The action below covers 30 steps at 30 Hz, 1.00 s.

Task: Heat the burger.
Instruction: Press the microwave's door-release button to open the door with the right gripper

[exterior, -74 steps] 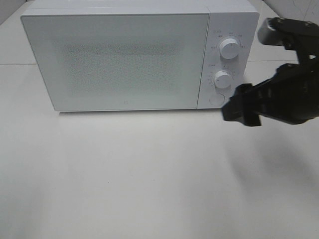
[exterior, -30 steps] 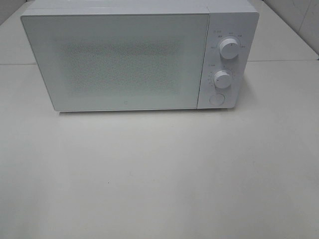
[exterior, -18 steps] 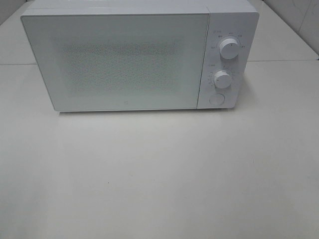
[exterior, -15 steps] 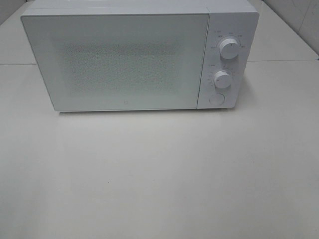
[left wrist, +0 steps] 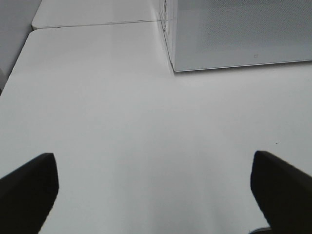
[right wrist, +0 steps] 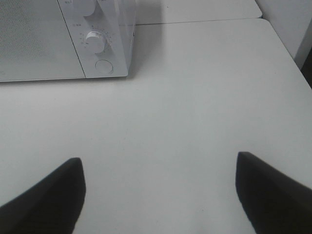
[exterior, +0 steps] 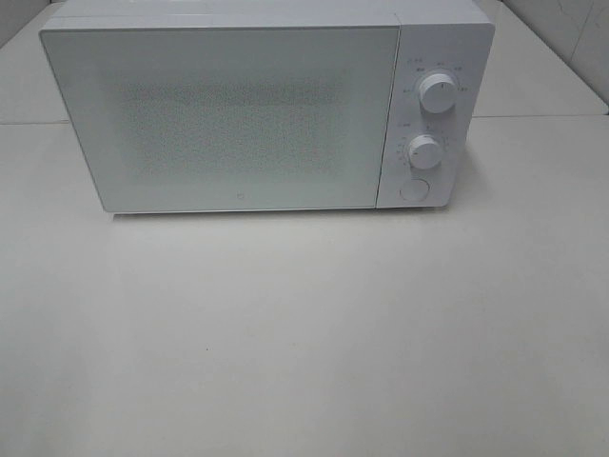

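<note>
Exterior high shows only the shut microwave (exterior: 238, 114); I see no burger, perhaps it sits inside. My left gripper (left wrist: 153, 165) and right gripper (right wrist: 158, 163) gape empty, microwave ahead of both. The burger should be light and squashy, so I'd pinch the bun's sides gently.

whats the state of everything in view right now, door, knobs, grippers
microwave door, shut
upper knob, setting too small to read
lower knob, setting too small to read
left gripper, open, empty
right gripper, open, empty
burger, not in view
</note>
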Available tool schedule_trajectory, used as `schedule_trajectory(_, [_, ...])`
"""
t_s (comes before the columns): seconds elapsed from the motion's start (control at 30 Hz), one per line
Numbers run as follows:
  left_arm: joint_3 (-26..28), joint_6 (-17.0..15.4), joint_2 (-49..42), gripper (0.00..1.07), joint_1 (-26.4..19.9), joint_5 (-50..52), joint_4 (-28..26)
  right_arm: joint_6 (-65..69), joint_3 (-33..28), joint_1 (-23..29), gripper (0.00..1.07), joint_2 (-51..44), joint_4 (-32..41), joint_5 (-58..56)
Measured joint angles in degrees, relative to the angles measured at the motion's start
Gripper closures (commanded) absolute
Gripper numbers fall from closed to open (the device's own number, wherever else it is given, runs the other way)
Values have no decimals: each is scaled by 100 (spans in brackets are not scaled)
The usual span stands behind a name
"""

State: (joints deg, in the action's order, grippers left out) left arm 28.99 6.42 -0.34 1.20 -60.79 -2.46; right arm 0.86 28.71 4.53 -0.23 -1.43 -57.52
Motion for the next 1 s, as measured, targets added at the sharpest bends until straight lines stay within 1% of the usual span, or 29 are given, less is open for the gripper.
schedule_trajectory(0.63, [0,0,0,2,0,0,0,0,17,0,32,0,6,40])
schedule_trajectory(0.73, [0,0,0,2,0,0,0,0,109,0,32,0,6,435])
schedule_trajectory(0.77, [0,0,0,2,0,0,0,0,109,0,32,34,6,837])
schedule_trajectory(0.8, [0,0,0,2,0,0,0,0,109,0,32,34,6,837])
schedule_trajectory(0.87, [0,0,0,2,0,0,0,0,109,0,32,286,6,1541])
schedule_trajectory(0.9, [0,0,0,2,0,0,0,0,109,0,32,286,6,1541])
schedule_trajectory(0.93, [0,0,0,2,0,0,0,0,63,0,33,476,6,2040])
schedule_trajectory(0.97, [0,0,0,2,0,0,0,-6,11,0,34,573,6,2286])
schedule_trajectory(1.0, [0,0,0,2,0,0,0,-6,11,0,34,573,6,2286])
